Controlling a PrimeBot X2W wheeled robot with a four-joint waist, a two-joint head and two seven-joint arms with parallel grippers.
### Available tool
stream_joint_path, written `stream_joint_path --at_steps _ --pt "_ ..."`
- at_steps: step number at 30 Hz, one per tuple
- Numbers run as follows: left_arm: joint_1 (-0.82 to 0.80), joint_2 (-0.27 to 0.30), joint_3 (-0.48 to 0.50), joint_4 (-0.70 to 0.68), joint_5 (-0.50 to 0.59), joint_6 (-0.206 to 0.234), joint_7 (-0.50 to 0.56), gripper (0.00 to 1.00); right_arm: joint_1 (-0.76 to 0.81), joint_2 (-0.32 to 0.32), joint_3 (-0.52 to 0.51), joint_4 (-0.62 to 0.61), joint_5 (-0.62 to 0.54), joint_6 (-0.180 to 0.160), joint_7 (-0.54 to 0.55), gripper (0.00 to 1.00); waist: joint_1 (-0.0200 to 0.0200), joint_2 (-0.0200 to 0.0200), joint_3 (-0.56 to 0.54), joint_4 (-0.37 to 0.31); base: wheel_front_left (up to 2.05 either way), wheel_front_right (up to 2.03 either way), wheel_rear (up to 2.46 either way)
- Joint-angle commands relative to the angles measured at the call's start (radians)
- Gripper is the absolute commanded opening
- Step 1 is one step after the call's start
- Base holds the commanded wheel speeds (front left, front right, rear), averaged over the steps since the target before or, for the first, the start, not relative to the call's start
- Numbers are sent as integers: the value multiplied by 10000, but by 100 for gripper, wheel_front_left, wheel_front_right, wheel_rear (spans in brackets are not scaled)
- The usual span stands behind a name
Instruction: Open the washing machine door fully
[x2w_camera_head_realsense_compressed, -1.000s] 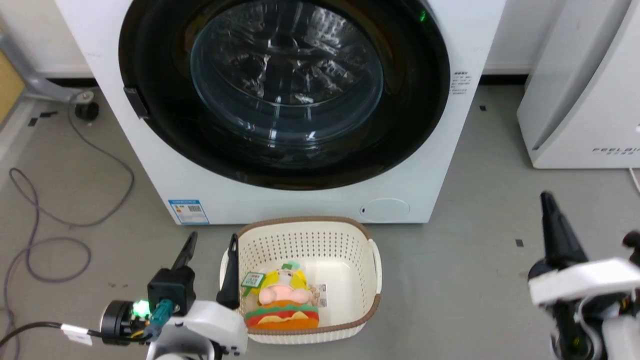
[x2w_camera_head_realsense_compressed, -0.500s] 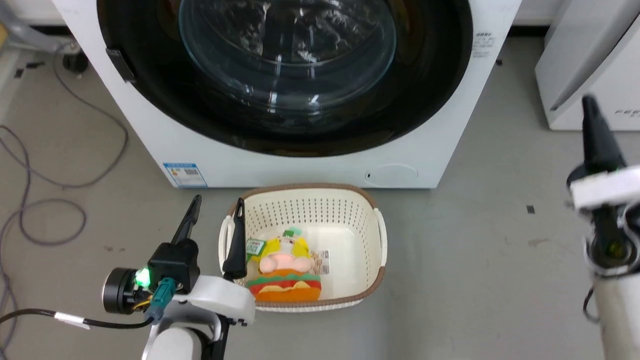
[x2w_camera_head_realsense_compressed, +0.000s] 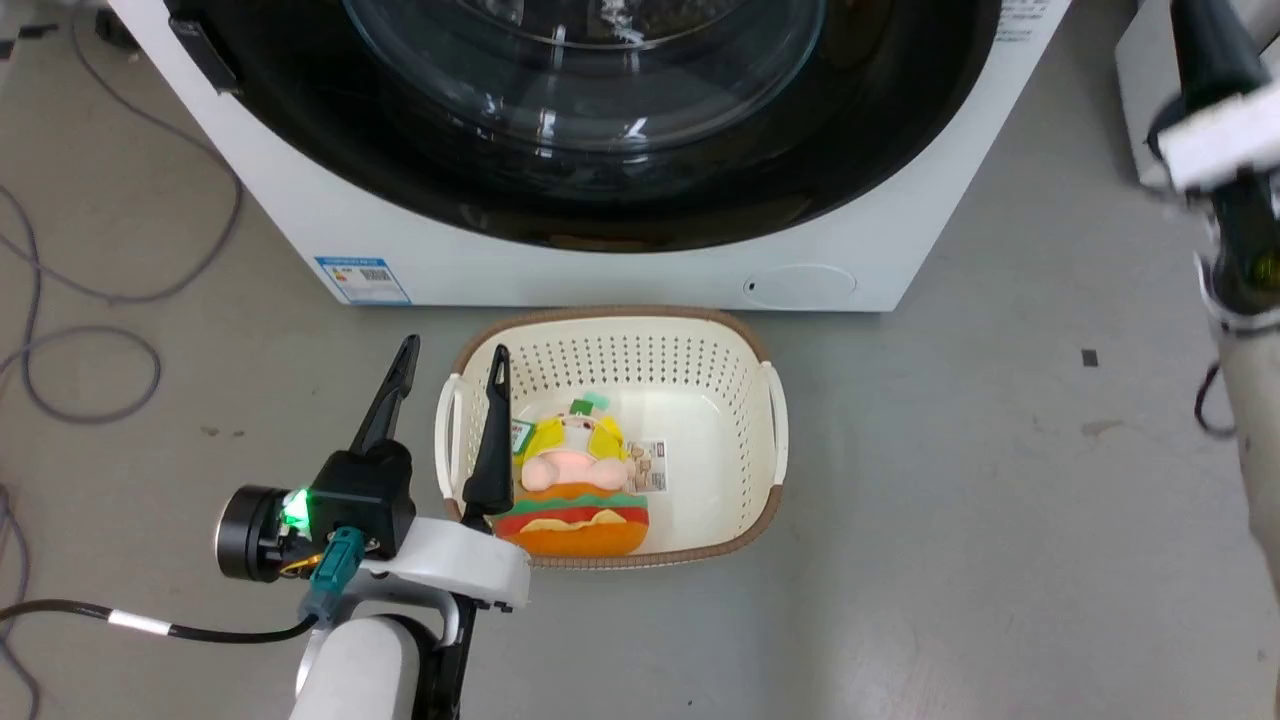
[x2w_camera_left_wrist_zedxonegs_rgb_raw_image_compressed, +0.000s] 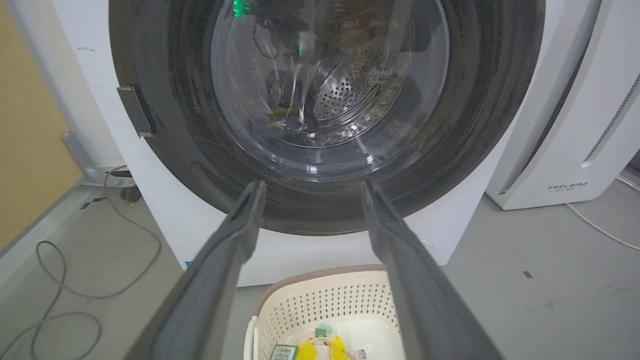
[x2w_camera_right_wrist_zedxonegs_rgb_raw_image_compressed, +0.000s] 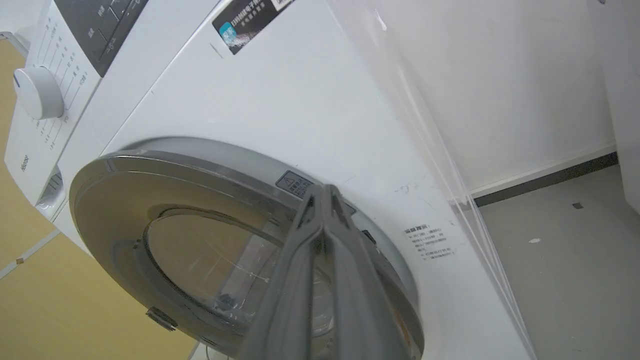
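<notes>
One washing machine door (x2w_camera_head_realsense_compressed: 620, 190), slightly ajar on the white machine, at 12 o'clock in head view. Glossy black ring with a glass bowl: judged heavy, stiff and slick, and the glass should not be knocked. The metal bracket (x2w_camera_left_wrist_zedxonegs_rgb_raw_image_compressed: 134, 111) at its 9 o'clock is likely the hinge, so take the rim near 3 o'clock.

Two grippers:
- left gripper (x2w_camera_head_realsense_compressed: 453, 350) at 7 o'clock, fingers wide, empty
- right gripper (x2w_camera_right_wrist_zedxonegs_rgb_raw_image_compressed: 323, 190) at 2 o'clock, fingers pressed together, empty

One basket (x2w_camera_head_realsense_compressed: 612, 316), one plush toy (x2w_camera_head_realsense_compressed: 575, 490) inside.
</notes>
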Motion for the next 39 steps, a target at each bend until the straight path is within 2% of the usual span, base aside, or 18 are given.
stream_joint_path --at_steps 1,14,27,33,34,39 --pt "-235 10 -66 -44 -27 67 -124 100 -830 -120 270 474 307 5 126 0 -1 -1 165 56 0 0 0" --pt "-755 11 -523 -106 -235 255 -395 100 -4212 -100 1995 2955 626 5 997 0 -1 -1 1037 321 0 0 0" --pt "-1218 11 -905 -56 -434 446 -646 100 -5983 -307 3189 4316 1466 6 2656 0 -1 -1 1667 392 0 0 0" --pt "-1452 11 -1132 41 -548 525 -793 100 -6607 -614 3625 4470 2368 7 3997 0 -1 -1 1846 374 0 0 0" --pt "-1527 12 -1224 88 -592 545 -855 100 -6807 -781 3736 4469 2854 7 4588 0 -1 -1 1897 364 0 0 0" --pt "-1674 12 -1366 159 -664 572 -960 100 -7169 -1091 3955 4551 3614 7 5483 0 -1 -1 2000 349 0 0 0"
